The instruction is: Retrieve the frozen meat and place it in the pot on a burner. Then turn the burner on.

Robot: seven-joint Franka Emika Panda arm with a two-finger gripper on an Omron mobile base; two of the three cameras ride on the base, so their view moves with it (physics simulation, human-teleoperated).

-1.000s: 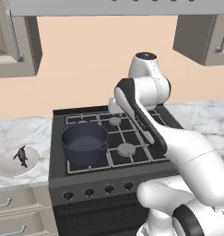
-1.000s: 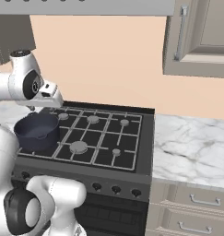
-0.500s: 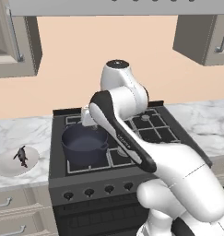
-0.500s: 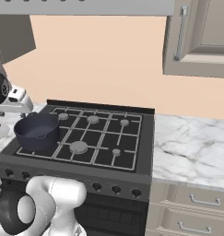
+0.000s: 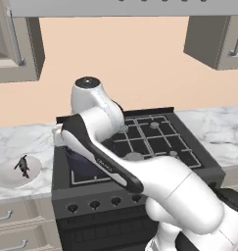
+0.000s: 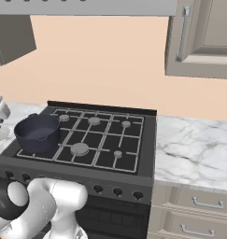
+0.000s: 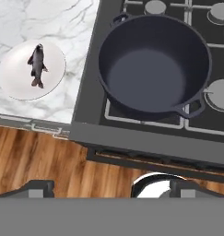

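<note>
My gripper [image 7: 104,186] shows two dark tips set wide apart, nothing between them. Just beyond the stove [image 7: 145,138] front edge sits the pot [image 7: 154,64], round, deep, dark blue-grey metal with short side handles, on the front-left burner; its interior is empty. Left of the stove, on the marble counter [image 7: 49,18], lies a white round plate [image 7: 14,78] holding the frozen meat [image 7: 36,64], a small dark fish-shaped lump, long axis running toward and away from the counter's front edge.
</note>
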